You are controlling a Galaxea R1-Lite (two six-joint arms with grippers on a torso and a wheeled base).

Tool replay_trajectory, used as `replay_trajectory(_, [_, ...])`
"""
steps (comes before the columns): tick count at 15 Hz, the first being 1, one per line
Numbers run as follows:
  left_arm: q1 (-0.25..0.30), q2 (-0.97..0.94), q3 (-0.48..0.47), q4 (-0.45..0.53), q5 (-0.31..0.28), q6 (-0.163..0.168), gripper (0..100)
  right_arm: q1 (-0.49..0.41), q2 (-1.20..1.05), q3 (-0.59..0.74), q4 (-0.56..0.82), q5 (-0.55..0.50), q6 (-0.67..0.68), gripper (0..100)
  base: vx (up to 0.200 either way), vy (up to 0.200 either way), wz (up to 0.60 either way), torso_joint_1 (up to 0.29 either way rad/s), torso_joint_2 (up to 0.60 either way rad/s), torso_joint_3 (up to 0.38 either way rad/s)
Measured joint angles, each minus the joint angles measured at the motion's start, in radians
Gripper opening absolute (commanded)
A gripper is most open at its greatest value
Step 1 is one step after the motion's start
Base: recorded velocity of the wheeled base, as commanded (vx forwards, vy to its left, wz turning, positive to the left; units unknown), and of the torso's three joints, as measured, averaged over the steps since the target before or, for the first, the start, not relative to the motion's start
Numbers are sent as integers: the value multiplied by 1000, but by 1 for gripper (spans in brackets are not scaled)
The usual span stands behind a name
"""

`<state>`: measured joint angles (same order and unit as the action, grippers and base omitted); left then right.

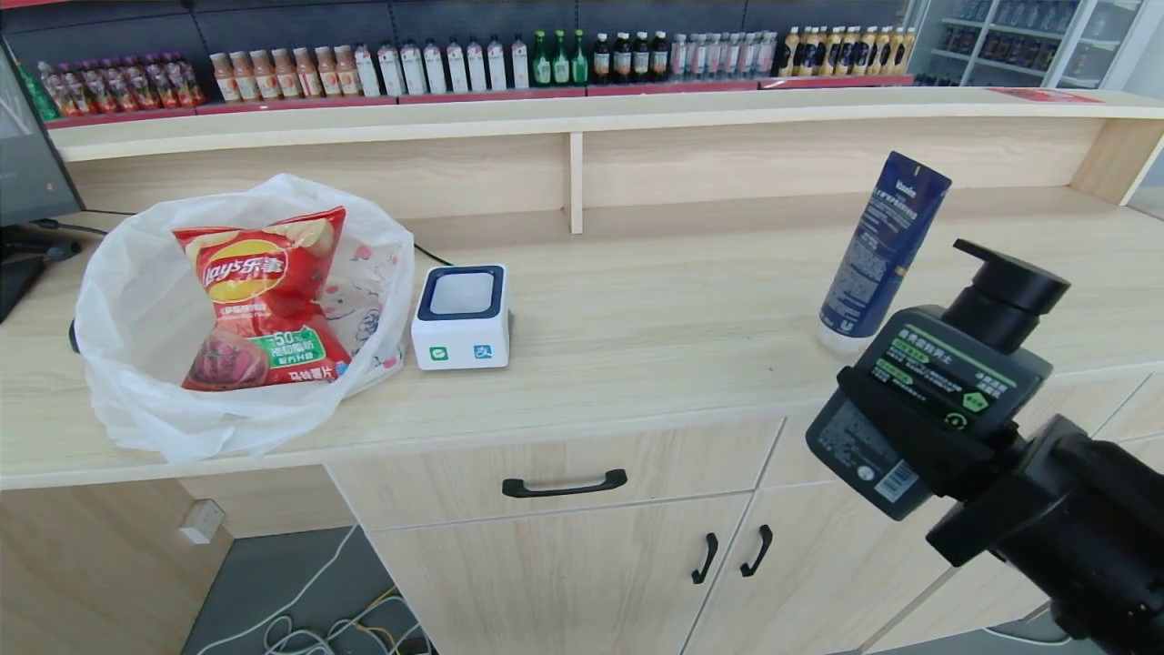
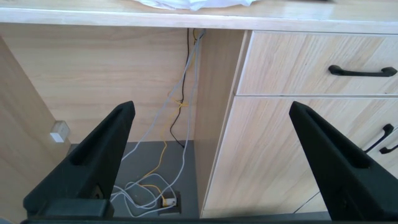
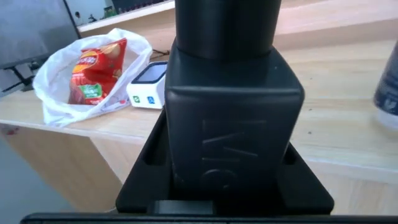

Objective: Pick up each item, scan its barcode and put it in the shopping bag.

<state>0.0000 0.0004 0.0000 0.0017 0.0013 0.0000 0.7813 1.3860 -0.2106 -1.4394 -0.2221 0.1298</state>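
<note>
Small shop, at the checkout. Behind the wood counter [image 1: 637,309] runs a long shelf w/ rows of drink bottles [image 1: 473,64], sorted by kind, w/ a red strip along the shelf edge. At the far right stands a glass-door cooler [image 1: 1028,41] w/ more drinks. On the counter are a white scanner box [image 1: 461,317], a plastic shopping bag [image 1: 127,300] w/ a crisps packet [image 1: 264,300] inside, and a monitor [image 1: 27,155] at the left end. A black pump bottle [image 1: 946,368] has a barcode label.

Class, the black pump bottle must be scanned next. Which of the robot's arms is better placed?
Right. The right hand grips the pump bottle, held right of the scanner; the left hand hangs open in front of the counter, facing the drawers.
</note>
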Motion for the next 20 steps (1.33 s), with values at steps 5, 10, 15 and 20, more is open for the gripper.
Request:
replay_trajectory(5, [0, 0, 0, 0, 0, 0, 100, 72, 54, -41, -29, 138, 190, 0, 0, 0, 0, 0, 0, 0])
replay_trajectory(10, [0, 0, 0, 0, 0, 0, 100, 96, 74, -88, -86, 271, 347, 0, 0, 0, 0, 0, 0, 0])
replay_trajectory(15, [0, 0, 0, 0, 0, 0, 100, 135, 86, -144, -87, 274, 489, 0, 0, 0, 0, 0, 0, 0])
replay_trajectory(20, [0, 0, 0, 0, 0, 0, 100, 182, 87, -141, -99, 274, 542, 0, 0, 0, 0, 0, 0, 0])
